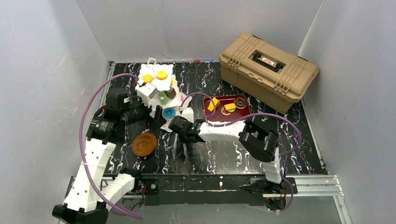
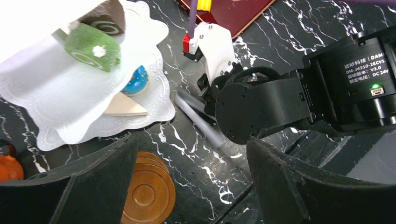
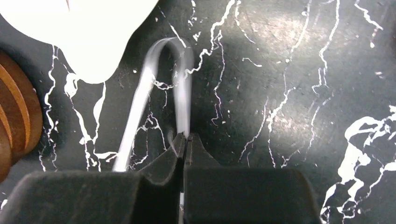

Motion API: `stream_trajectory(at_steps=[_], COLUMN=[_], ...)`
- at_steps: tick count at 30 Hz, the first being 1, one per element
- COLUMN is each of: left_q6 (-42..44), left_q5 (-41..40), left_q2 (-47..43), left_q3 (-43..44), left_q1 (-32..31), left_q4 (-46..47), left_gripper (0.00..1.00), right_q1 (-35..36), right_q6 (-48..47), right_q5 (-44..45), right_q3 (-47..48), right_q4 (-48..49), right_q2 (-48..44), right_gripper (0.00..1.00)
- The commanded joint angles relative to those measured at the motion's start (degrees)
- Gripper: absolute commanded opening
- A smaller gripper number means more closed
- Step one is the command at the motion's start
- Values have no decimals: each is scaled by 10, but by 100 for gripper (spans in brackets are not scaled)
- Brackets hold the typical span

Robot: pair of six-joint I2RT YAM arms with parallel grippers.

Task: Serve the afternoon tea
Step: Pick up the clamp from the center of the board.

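Top external: the three-tier stand (image 1: 156, 91) stands far left on the surface (image 1: 233, 154), with brown saucers (image 1: 144, 144) near it. Left wrist: the left hand (image 2: 191, 144) has fingers apart. Right wrist: the right hand (image 3: 183, 140) is clamped on metal tongs (image 3: 184, 93).

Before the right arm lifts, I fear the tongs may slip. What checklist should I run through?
1. Right gripper shut on the metal tongs: ok.
2. Both tong legs inside the grip: not ok, only one is pinched.
3. Tongs clear of the stand's bottom plate: cannot tell, they lie close.
4. Tongs clear of the brown saucers: ok, apart.
5. Left gripper open, out of the way: ok.
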Motion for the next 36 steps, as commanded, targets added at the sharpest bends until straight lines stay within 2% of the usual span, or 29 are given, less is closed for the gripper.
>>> stream_trajectory(at_steps=[1,6,9,16,20,25,28,34,36], left_q6=[6,-31,-46,-71,-101,-152,-168,-155,-151], left_q5=[56,133,152,148,135,96,96,31,31], left_q2=[13,52,75,97,138,172,188,196,205], left_q3=[7,7,11,16,56,68,68,51,58], left_q1=[2,0,-20,-145,-199,-224,-240,-253,-253], left_q4=[-33,-36,-35,-4,15,73,84,125,127], left_gripper=[85,86,86,88,90,89,89,87,81], right_q1=[-2,-2,-2,-2,-1,6,16,32,36], right_q6=[-19,-44,-41,-72,-131,-172,-180,-176,-169], right_q5=[86,178,211,314,367,386,398,387,382], right_q3=[-7,-40,-68,-114,-110,-111,-123,-160,-166], right_q4=[-42,-66,-73,-51,-5,48,76,136,146], right_q2=[-60,-174,-242,-372,-399,-409,-421,-451,-455], right_gripper=[1,1,1,1,1,1,1,3,4])
